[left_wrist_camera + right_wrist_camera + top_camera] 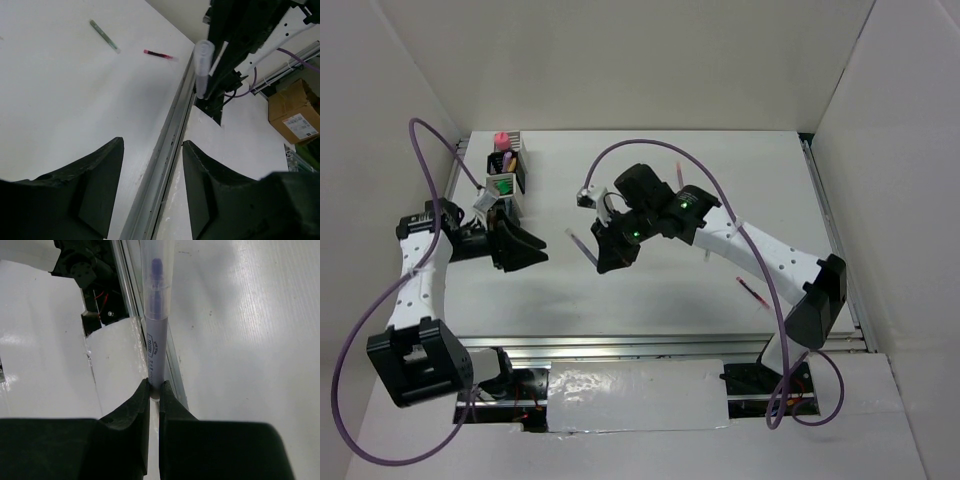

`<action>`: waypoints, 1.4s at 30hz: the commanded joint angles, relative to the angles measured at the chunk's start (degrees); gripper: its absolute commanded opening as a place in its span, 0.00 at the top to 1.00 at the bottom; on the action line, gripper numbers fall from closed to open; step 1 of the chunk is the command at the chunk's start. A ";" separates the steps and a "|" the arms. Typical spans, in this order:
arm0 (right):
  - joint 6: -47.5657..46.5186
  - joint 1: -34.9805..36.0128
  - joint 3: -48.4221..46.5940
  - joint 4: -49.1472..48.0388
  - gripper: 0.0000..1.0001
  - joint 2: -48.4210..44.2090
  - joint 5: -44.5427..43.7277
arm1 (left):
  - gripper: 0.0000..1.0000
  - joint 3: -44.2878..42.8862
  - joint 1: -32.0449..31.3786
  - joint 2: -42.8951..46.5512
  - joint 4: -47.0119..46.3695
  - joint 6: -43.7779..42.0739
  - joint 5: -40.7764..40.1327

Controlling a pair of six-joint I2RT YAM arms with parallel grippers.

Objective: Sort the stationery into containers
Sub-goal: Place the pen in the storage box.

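Observation:
The containers stand at the back left: a black mesh cup (510,165) with a pink marker (501,137) sticking out, and a silver-white cup (504,189) holding a green-capped marker. My left gripper (538,250) (152,190) hovers just in front of them, open and empty. My right gripper (603,262) (155,390) is shut on the end of a grey-purple pen (156,315) (580,245) with a clear cap, held above the table's middle. The same pen (202,67) shows in the left wrist view.
A red pen (752,291) (158,54) lies on the table's right side, and a thin green-grey pen (104,35) lies beyond it. A metal rail (660,343) runs along the near edge. White walls enclose the table at the back and on both sides.

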State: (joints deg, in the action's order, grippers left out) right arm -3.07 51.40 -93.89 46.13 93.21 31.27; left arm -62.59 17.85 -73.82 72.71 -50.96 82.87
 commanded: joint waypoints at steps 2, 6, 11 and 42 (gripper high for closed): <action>-0.18 0.46 -2.62 -0.43 1.00 -0.13 1.08 | 0.35 -0.25 -0.18 7.63 2.44 -0.98 11.35; -0.36 0.90 -3.84 0.10 1.00 0.04 2.21 | 0.33 -1.40 -0.18 8.96 5.25 -2.48 11.61; -2.02 3.26 -5.16 1.07 1.00 -0.13 1.96 | 0.28 -1.22 -0.27 9.57 5.16 -2.21 11.70; -5.37 10.48 -9.29 2.12 1.00 5.23 -2.79 | 0.32 -0.17 -0.97 14.06 4.90 0.77 11.79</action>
State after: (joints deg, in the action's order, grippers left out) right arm -7.25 61.01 -99.63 48.36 97.67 28.95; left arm -62.46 17.04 -60.45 76.62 -50.52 83.44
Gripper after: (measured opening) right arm 0.092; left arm 0.681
